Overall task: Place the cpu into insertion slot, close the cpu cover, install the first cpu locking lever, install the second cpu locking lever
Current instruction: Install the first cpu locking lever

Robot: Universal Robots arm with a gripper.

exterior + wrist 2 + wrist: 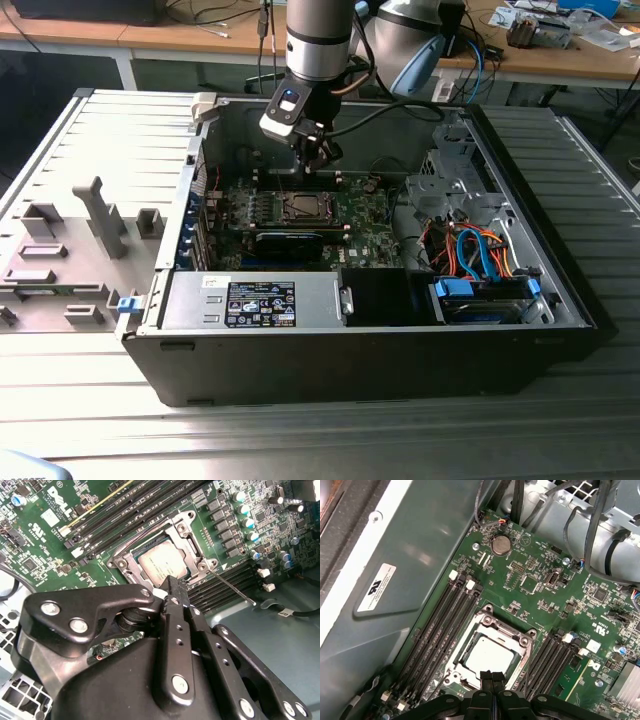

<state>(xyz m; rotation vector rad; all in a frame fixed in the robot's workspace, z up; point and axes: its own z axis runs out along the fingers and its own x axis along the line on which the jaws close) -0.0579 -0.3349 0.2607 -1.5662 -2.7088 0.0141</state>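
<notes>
The gripper [318, 165], fingers pinched together and empty, is hovering upper-centre in the exterior view over the seated cpu [300, 207], which is probably light, stiff and fragile, and best held by its edges.

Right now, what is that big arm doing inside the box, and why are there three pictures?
That is a robot arm reaching into an open computer case. The exterior view comes from a camera standing off the arm. Both wrist views come from cameras riding on the arm, looking past its gripper. The shiny square is the cpu, with its metal cpu cover folded down around it, on the green circuit board. The gripper's two fingers are pressed together, holding nothing, right beside that cover.
</notes>
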